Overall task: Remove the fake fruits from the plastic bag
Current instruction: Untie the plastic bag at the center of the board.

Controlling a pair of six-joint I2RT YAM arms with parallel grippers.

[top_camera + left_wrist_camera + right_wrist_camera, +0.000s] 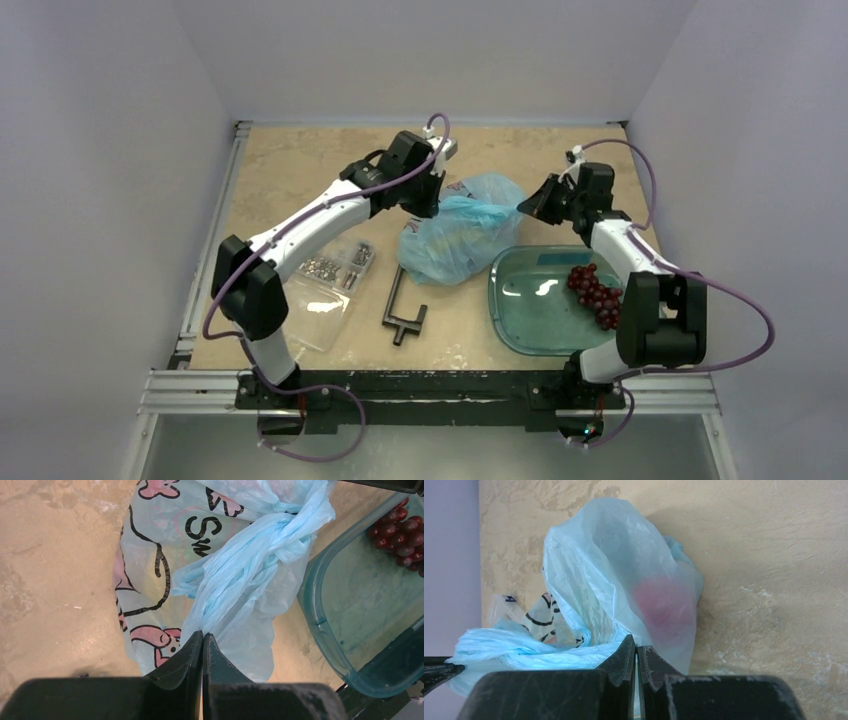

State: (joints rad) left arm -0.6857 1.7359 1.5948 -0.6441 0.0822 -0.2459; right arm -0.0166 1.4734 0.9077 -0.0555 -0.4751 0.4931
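I see left gripper (202,637) and right gripper (636,650) both clamped tight on the plastic bag (460,245) beside the tray (497,290) (grape bunch (597,292) inside), while only my right wrist view reveals a reddish fruit (664,607) within.

The plastic bag (614,570) is clouding whatever is sitting inside it. Only a blurred reddish round shape (664,607) is showing through the film, and I cannot tell which fruit it is. The printed lettering (202,527) is vanishing into folds after a couple of letters. A twisted strand of film is disappearing between the closed fingers of the left gripper (202,636), another between those of the right gripper (635,649). From above, the grape bunch (592,288) is lying partly behind the right arm (655,320). At the left wrist, the frame edge is cutting it off, along with the teal tray (307,597). The metal bits (320,267) in the clear box are looking too small to identify.
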